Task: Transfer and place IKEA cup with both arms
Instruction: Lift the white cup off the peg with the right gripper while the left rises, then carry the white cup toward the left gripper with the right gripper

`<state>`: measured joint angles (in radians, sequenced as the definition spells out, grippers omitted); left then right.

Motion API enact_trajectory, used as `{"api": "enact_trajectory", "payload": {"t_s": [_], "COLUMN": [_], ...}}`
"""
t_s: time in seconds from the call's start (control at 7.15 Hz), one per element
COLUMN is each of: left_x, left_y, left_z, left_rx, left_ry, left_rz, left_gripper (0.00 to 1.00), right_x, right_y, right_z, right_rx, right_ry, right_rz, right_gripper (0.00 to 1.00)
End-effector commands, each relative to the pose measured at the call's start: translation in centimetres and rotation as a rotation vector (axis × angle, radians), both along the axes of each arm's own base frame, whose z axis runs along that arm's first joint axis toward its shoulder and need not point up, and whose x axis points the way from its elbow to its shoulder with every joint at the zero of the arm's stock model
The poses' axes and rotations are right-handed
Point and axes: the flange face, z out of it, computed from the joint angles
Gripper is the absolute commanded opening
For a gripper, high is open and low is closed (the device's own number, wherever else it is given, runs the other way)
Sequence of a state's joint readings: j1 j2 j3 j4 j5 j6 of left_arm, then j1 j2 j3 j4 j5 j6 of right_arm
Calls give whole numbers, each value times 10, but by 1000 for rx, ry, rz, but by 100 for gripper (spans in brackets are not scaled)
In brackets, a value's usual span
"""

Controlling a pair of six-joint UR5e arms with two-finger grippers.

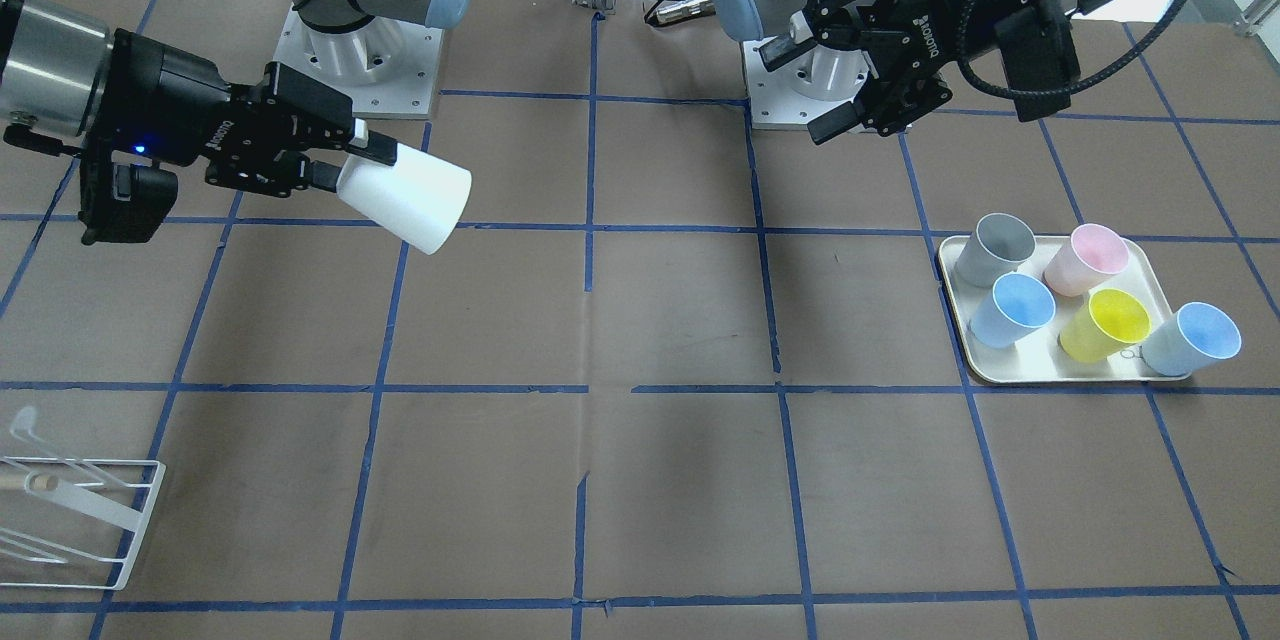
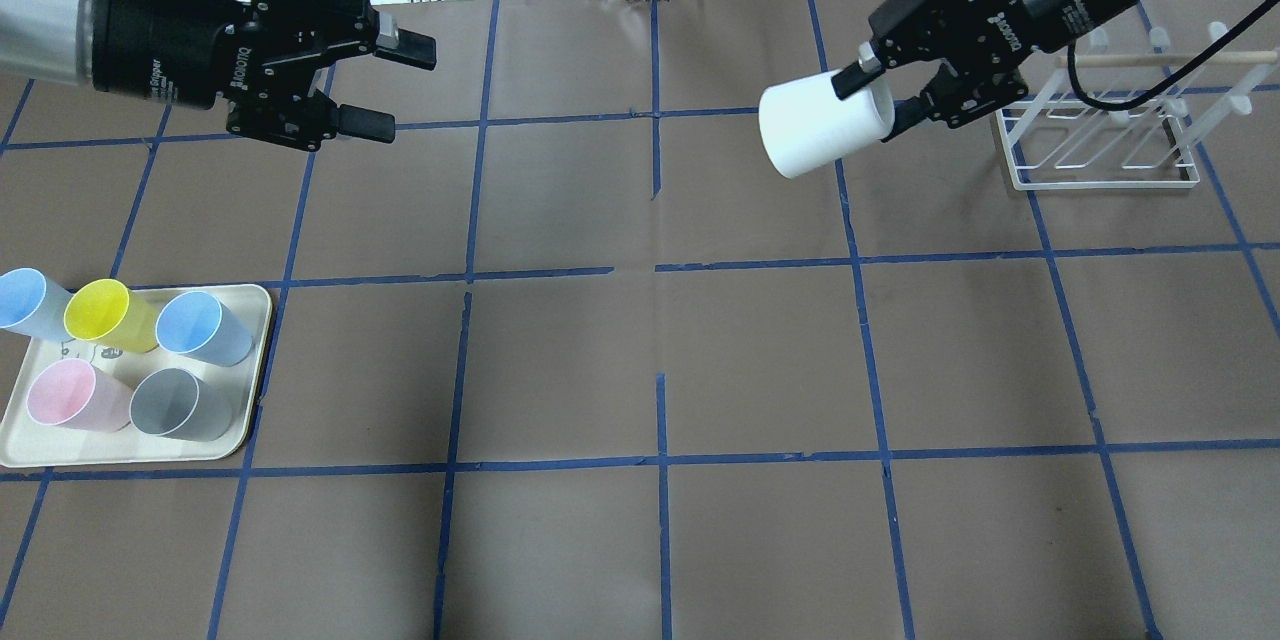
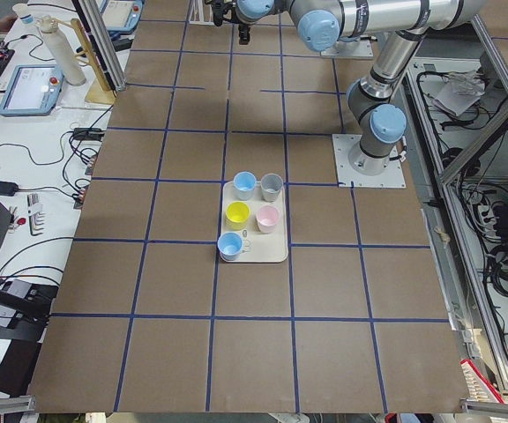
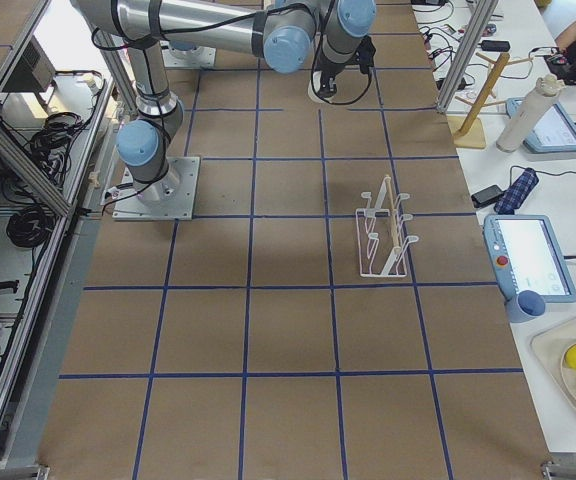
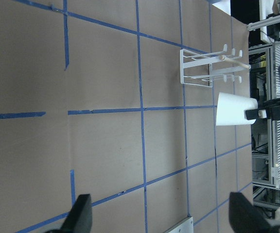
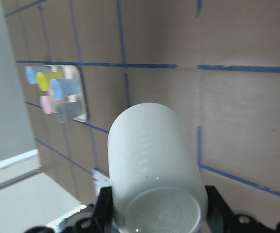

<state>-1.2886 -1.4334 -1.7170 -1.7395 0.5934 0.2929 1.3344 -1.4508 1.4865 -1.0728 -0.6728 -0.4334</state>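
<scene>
The right hand [image 2: 884, 96] is closed on the narrow base end of the IKEA cup [image 2: 824, 125], one finger on either side of it. The cup is off the counter [image 2: 640, 360], lying nearly on its side in the air. Its wide mouth points away from the hand, toward the middle of the counter and the other arm. From the right wrist view, the cup's base sits close to the camera between the two black fingers, and its body runs out over the blue tape grid. The hand shows a blue light on its body.

Just beyond the right hand, on its outer side, a white wire rack [image 2: 1100, 155] with a wooden bar stands on the counter. It is near the hand but apart from the cup.

The left hand [image 2: 395, 88] hovers over the opposite half of the counter with its fingers spread wide and nothing between them. It points across toward the cup and is well apart from it. The left wrist view looks between the two fingertips at the cup and the rack far off.

Near the left arm's side a cream tray [image 2: 262, 360] lies on the counter. It carries a grey cup [image 2: 180, 405], a pale pink cup [image 2: 65, 398], a yellow cup [image 2: 105, 315] and a light blue cup [image 2: 203, 328]. A second light blue cup [image 2: 25, 300] stands at the tray's far corner. All five stand upright, mouths up.
</scene>
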Motion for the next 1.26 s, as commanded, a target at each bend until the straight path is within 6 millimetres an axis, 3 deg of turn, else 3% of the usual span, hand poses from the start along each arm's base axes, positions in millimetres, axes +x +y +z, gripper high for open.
{"api": "enact_trajectory", "payload": {"t_s": [0.0, 0.42, 0.7, 1.12], "left_x": [-3, -10, -10, -12], "left_y": [0, 1, -2, 2], "left_z": [-10, 16, 27, 46], "left_rx": [10, -48, -120, -202], "left_ry": [146, 253, 288, 266], "left_rz": [37, 58, 57, 46], "left_gripper": [100, 100, 100, 100], "right_x": [40, 87, 131, 137], "right_y": [2, 22, 42, 45], "right_z": [7, 20, 47, 48], "right_rx": [107, 246, 229, 228], "right_ry": [-285, -437, -542, -544], "right_rz": [-135, -204, -216, -207], "right_gripper": [32, 31, 31, 31]}}
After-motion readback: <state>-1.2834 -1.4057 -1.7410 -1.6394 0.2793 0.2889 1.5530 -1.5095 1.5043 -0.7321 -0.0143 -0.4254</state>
